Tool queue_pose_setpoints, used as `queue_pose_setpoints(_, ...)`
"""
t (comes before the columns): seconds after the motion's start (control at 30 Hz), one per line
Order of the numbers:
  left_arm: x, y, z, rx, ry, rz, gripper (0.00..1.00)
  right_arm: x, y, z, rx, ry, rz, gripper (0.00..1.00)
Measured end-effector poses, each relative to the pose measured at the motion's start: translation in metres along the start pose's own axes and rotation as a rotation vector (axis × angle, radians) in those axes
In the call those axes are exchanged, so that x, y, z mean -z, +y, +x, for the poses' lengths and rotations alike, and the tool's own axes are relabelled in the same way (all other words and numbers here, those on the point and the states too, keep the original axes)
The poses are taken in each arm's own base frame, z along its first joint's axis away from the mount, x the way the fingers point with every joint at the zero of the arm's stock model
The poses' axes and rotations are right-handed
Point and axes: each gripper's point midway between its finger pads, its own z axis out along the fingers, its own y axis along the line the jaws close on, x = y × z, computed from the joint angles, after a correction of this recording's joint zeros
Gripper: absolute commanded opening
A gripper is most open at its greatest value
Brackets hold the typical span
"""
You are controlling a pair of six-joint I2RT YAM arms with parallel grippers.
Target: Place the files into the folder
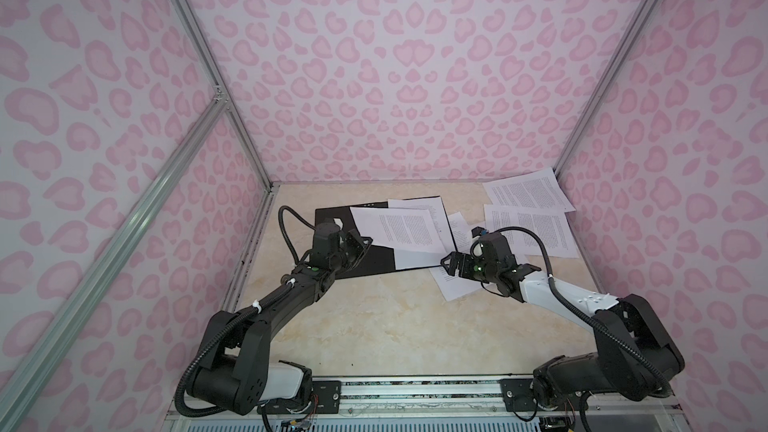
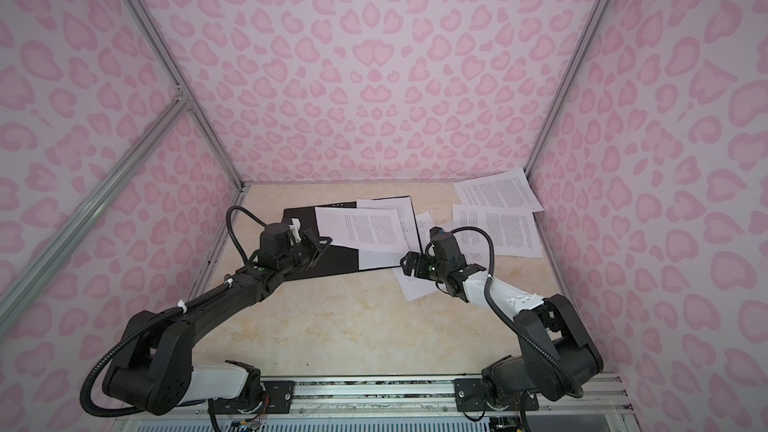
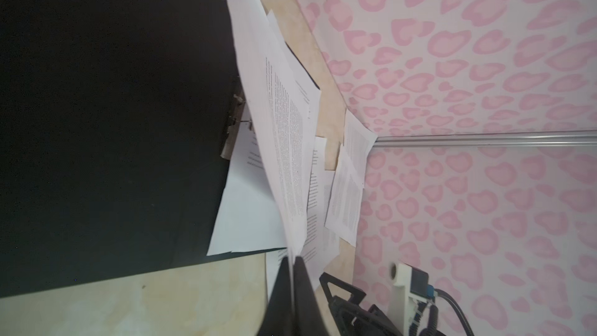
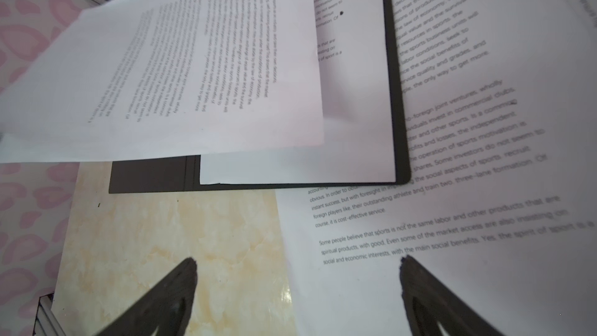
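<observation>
Filing under way: left gripper (image 3: 293,258) pinches one sheet (image 1: 399,228) above the open folder (image 1: 380,261), far left | right gripper (image 4: 298,260) hovers, jaws apart, over a loose page (image 4: 355,286) | next move, likely: lower sheet flat inside, release.

Folder (image 3: 97,124) beside the left gripper (image 3: 294,261): open face plain black. Files (image 1: 399,228): white sheets with dense black print, one between the left gripper's black fingers (image 3: 305,286), more under and beyond the right gripper (image 4: 298,259). Table (image 1: 374,326) below both grippers: glossy cream marbling with beige veins; walls (image 1: 415,56) behind: pale, pink leopard blotches.
</observation>
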Motion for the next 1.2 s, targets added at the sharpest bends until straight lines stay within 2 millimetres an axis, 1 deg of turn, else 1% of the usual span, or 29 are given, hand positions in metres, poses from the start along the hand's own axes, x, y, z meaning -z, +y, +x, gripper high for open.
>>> queue_pose_setpoints(0.13,-0.006,0.034,0.008,0.063,-0.007,-0.048,0.03,0.003,0.028,0.007,0.004,0.002,-0.079,0.96)
queue_pose_setpoints(0.2,-0.007,0.042,0.01,0.078,-0.007,-0.05,0.03,0.003,0.041,0.01,-0.001,-0.001,-0.106,0.97)
queue_pose_setpoints(0.23,-0.007,0.043,0.011,0.088,-0.009,-0.044,0.03,0.003,0.047,0.013,-0.003,-0.004,-0.123,0.98)
queue_pose_setpoints(0.3,-0.007,0.044,0.012,0.094,-0.013,-0.035,0.03,0.001,0.051,0.024,-0.033,0.001,-0.145,0.98)
queue_pose_setpoints(0.37,-0.006,0.044,0.012,0.098,-0.015,-0.027,0.03,-0.004,0.049,0.036,-0.083,0.012,-0.152,0.98)
queue_pose_setpoints(0.43,-0.006,0.045,0.014,0.105,-0.01,-0.022,0.03,-0.011,0.048,0.044,-0.141,0.004,-0.148,0.98)
queue_pose_setpoints(0.47,-0.006,0.045,0.014,0.105,-0.008,-0.019,0.03,-0.014,0.05,0.046,-0.158,0.001,-0.153,0.98)
queue_pose_setpoints(0.53,-0.005,0.042,0.016,0.111,0.005,-0.002,0.03,-0.024,0.065,0.052,-0.177,0.004,-0.19,0.98)
queue_pose_setpoints(0.63,-0.005,0.041,0.019,0.119,0.017,0.011,0.03,-0.041,0.082,0.052,-0.218,-0.017,-0.237,0.98)
queue_pose_setpoints(0.8,0.002,0.033,0.02,0.115,0.02,0.044,0.03,-0.071,0.09,0.052,-0.315,-0.07,-0.299,0.98)
queue_pose_setpoints(0.9,0.003,0.033,0.021,0.122,0.026,0.046,0.03,-0.082,0.097,0.052,-0.362,-0.105,-0.35,0.97)
queue_pose_setpoints(0.97,0.003,0.033,0.022,0.122,0.03,0.046,0.03,-0.086,0.102,0.05,-0.389,-0.135,-0.382,0.94)
queue_pose_setpoints(1.07,0.003,0.033,0.024,0.126,0.039,0.05,0.03,-0.088,0.11,0.042,-0.43,-0.183,-0.43,0.87)
queue_pose_setpoints(1.2,0.003,0.032,0.024,0.131,0.043,0.053,0.03,-0.09,0.116,0.028,-0.481,-0.246,-0.483,0.76)
